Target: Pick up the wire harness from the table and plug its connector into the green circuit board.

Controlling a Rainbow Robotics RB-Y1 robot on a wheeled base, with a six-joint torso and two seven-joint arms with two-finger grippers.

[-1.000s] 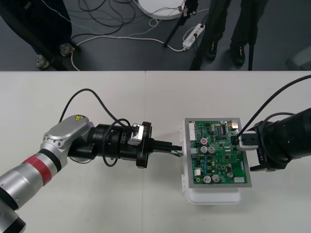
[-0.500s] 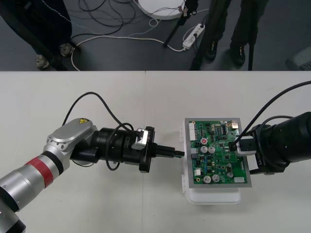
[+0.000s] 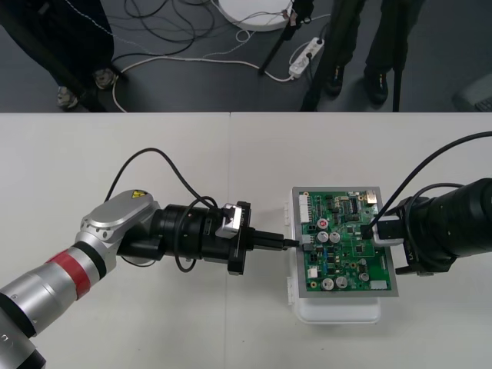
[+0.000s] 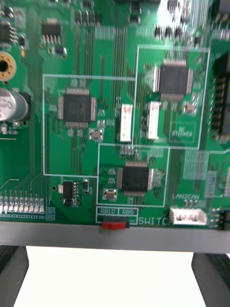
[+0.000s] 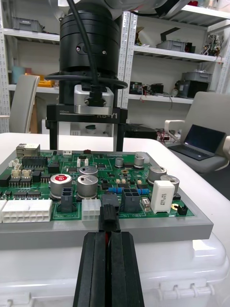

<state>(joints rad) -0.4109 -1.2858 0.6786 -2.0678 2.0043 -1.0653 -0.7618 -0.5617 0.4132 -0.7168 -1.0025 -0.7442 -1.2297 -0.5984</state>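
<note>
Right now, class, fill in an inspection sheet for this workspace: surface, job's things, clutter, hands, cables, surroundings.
Surface: plain light table.
Job's things: green circuit board on a white base; black plug at the board's left edge, cannot tell whether it is seated.
Clutter: nothing seen.
Hands: left hand shut on the plug; right hand open at the board's right edge.
Cables: black arm cable loops over the table; power strip on the floor.
Surroundings: dark floor beyond the table's far edge.
</note>
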